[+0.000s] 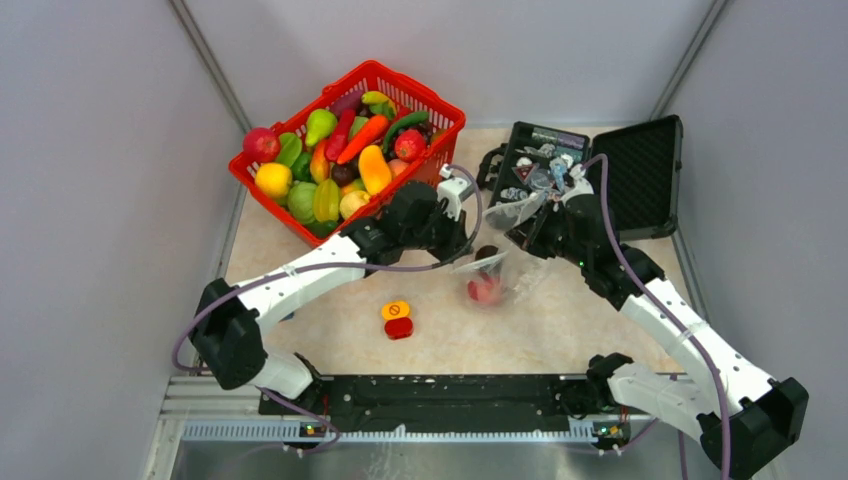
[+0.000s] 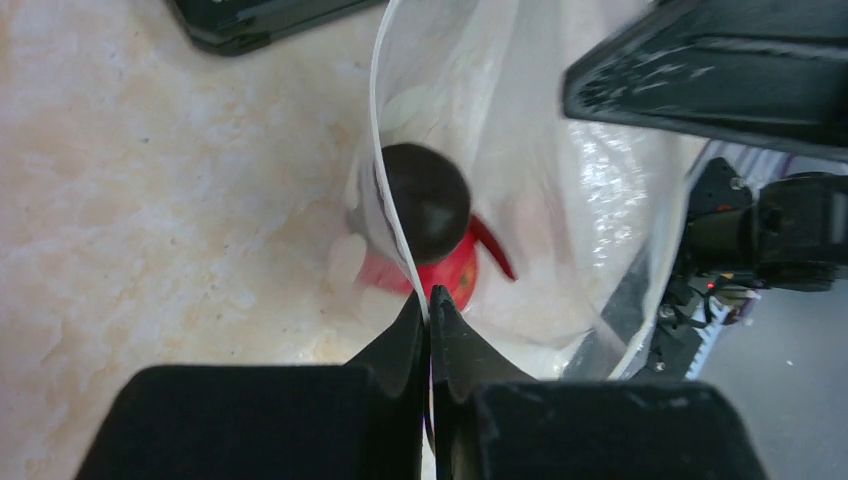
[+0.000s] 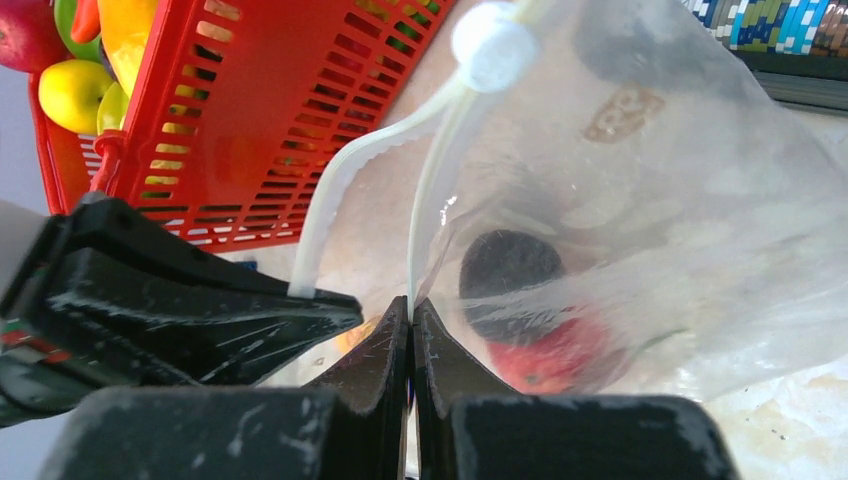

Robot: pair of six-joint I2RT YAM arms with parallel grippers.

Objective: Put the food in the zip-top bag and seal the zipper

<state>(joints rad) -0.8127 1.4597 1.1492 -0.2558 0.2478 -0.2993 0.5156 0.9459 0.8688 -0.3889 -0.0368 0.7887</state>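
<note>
Fingers: my left gripper [image 2: 428, 300] is clamped tight, no gap, on one lip of the zip-top bag [image 2: 570, 200]. My right gripper [image 3: 411, 305] is clamped the same way on the other lip. Both pinches sit on the zipper [image 3: 335, 195]; its two whitish strips are spread apart at my fingertips and join at a white round knob [image 3: 495, 45]. The mouth is open between them.

The bag hangs between my arms over mid-table [image 1: 580, 330]. Inside it, a dark purple round fruit [image 2: 425, 200] lies on a red fruit [image 2: 455, 280], touching.

The rest of the food [image 1: 340, 160] is piled in the red basket [image 1: 440, 105], just beyond my left arm. Edges: the open black hard case [image 1: 640, 170] is close behind my right gripper. The orange-and-red button block [image 1: 397, 320] is on the near side, apart from the bag. Room: bare tabletop toward my bases.
</note>
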